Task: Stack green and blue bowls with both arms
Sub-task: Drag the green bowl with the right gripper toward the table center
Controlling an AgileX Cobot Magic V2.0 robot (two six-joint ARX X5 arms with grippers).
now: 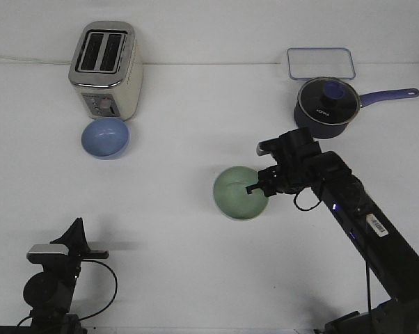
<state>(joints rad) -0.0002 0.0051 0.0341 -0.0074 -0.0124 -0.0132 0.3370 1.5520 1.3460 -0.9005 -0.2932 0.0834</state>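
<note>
Right tool (256,186) sits at the green bowl's (239,194) near rim, one finger reaching inside it, placed as if to pinch the wall for lifting; whether it is clenched on the rim I cannot tell. Left tool (81,240) hovers above the surface's (188,125) front edge, well apart from both bowls, its state also unclear. The blue bowl (105,137) stands upright, just in front of the toaster (106,69), probably the stacking target.

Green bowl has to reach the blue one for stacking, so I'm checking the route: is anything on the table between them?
Nothing visible. The table between the green bowl and the blue bowl is bare; the toaster stands behind the blue bowl.
</note>
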